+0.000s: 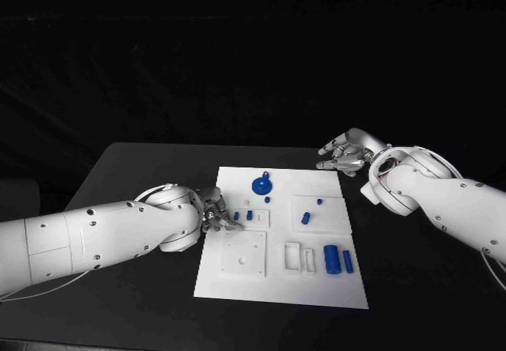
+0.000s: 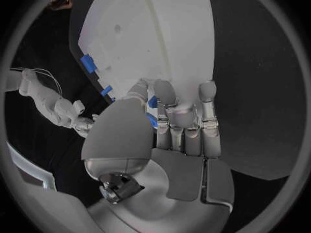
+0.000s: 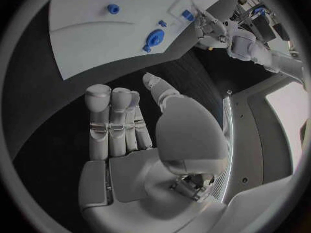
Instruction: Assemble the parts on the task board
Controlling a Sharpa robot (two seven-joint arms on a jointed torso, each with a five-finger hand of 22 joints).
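The white task board [image 1: 279, 281] lies mid-table. On it are a round blue part [image 1: 260, 184], a short peg [image 1: 306, 217], two blue cylinders [image 1: 338, 259] and a row of small blue pieces [image 1: 250, 216]. My left hand [image 1: 216, 216] is at the board's left edge, fingertips right by those small pieces. In the left wrist view blue [image 2: 152, 102] shows between thumb and fingers of the left hand [image 2: 175, 129]; a grip is not plain. My right hand [image 1: 346, 153] hovers past the board's far right corner. Its fingers [image 3: 110, 119] are bent and it holds nothing.
Black table [image 1: 137, 168] surrounds the board on all sides. A square white block [image 1: 243, 256] and narrow white frames [image 1: 298, 257] sit on the board's near half. My right forearm [image 1: 432, 190] slants along the board's right side.
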